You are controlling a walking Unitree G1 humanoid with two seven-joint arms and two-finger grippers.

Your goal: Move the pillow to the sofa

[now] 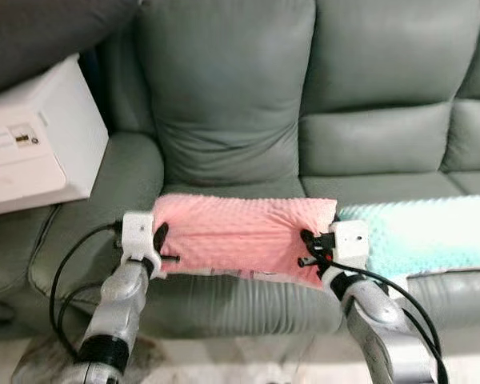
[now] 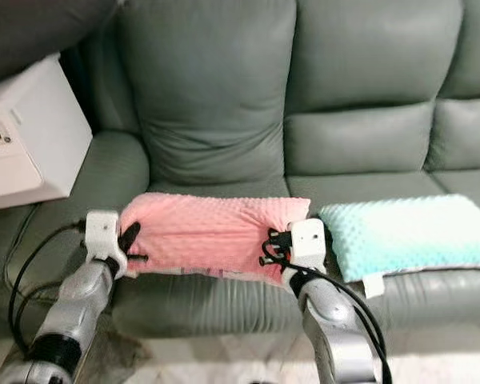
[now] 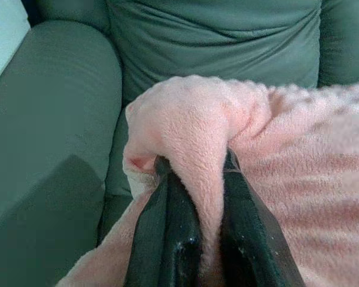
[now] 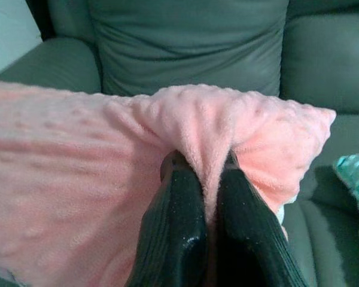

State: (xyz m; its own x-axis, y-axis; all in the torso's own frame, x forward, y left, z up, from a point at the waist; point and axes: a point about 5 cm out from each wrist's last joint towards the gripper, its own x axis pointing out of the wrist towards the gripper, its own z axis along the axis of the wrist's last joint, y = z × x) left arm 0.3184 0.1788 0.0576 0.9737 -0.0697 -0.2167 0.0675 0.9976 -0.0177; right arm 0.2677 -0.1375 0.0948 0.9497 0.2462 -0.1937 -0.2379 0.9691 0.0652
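The pink pillow (image 1: 244,238) is held in the air above the front of the sofa (image 1: 224,112) seat, spanning the cushion below the left backrest, its long side facing the robot. The left hand (image 1: 162,244) is clamped tight on the pillow's left end; in the left wrist view both black fingers (image 3: 167,233) pinch a raised fold of fleece between them, with almost no gap. The right hand (image 1: 310,248) grips the right end the same way, a ridge of pink cloth squeezed between its fingers (image 4: 179,233). Just beside the pillow's right end lies a mint pillow (image 1: 420,232) on the next seat. A white box (image 1: 36,140) sits on the armrest to the left, well apart from the pillow. The pillow looks light, soft and limp: the dimpled fleece bunches readily, so a pinch takes mostly cover rather than filling, and the middle may sag when lifted by the ends. The fabric seems grippy, not slippery, and nothing about it is fragile. The two short ends are the sensible holds, as taken now. Judging by how it is held, the pillow is not yet on the seat, with lowering and release the remaining steps.
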